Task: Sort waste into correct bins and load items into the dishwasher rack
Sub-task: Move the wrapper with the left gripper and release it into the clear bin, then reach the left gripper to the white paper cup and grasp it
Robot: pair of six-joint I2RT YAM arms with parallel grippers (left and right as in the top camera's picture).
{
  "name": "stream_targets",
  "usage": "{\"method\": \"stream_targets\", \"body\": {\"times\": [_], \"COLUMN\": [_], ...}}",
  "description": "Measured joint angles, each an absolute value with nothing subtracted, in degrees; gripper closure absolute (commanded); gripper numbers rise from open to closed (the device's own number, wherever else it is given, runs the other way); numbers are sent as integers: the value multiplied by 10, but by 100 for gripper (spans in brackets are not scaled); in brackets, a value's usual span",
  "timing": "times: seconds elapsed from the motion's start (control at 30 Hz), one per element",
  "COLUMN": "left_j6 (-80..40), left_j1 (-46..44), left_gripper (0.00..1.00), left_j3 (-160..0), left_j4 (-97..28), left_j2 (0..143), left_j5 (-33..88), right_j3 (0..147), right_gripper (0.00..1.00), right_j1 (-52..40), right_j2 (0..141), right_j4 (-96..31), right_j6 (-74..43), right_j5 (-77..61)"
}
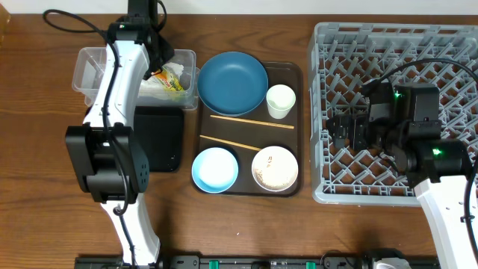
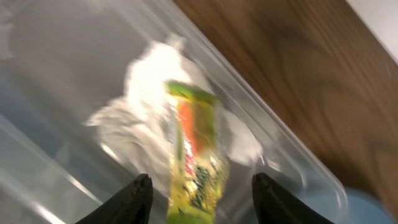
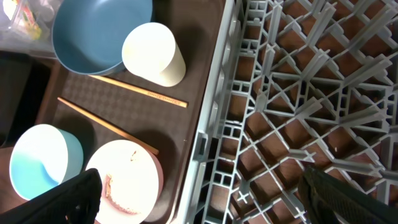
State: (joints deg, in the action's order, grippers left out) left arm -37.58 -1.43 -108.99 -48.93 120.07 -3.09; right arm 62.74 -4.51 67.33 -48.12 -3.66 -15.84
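Observation:
My left gripper [image 2: 202, 186] hangs open over the clear tub [image 2: 273, 134]. The yellow-orange wrapper [image 2: 196, 155] lies between its fingers with a gap on each side, resting on crumpled white tissue [image 2: 140, 112]. The black tray [image 1: 160, 138] sits beside the tub. My right gripper [image 3: 208, 186] is wide open and holds nothing, straddling the left edge of the grey rack [image 3: 298, 93]. The dark-blue plate [image 1: 231, 82], white cup [image 1: 280, 101], two chopsticks [image 1: 250, 122], light-blue bowl [image 1: 215, 168] and white bowl [image 1: 275, 168], which has food bits inside, stand on the brown tray.
The brown serving tray [image 1: 295, 75] lies between the bins and the rack. The left arm [image 1: 112, 142] stretches over the black tray toward the tub. Bare wooden table [image 1: 45, 149] lies left of the bins and along the front edge.

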Motion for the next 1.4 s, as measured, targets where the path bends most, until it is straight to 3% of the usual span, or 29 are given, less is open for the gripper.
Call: {"method": "stream_targets", "body": {"times": [0.17, 0.33, 0.6, 0.8, 1.1, 1.4], "left_j6": [-233, -108, -13, -13, -106, -140], "left_j1": [-45, -132, -243, -276, -278, -296], "left_gripper": [43, 43, 39, 38, 38, 38], "left_j3": [-1090, -1090, -1087, -1044, -960, -943], "left_j4": [-491, -512, -521, -476, -350, -322], "left_j2": [1180, 1157, 1157, 1157, 1157, 1164], "left_j5": [79, 149, 145, 115, 101, 101], "right_j3": [627, 627, 627, 627, 627, 627], "right_gripper": [1, 1, 1, 1, 1, 1], "right_j1": [-45, -45, -45, -45, -45, -45], "right_j2": [673, 673, 673, 673, 673, 673], "right_j4": [-475, -475, -476, -478, -480, -477], "right_j6": [-37, -37, -37, -37, -37, -37], "right_j5": [-159, -160, -161, -162, -163, -163]}}
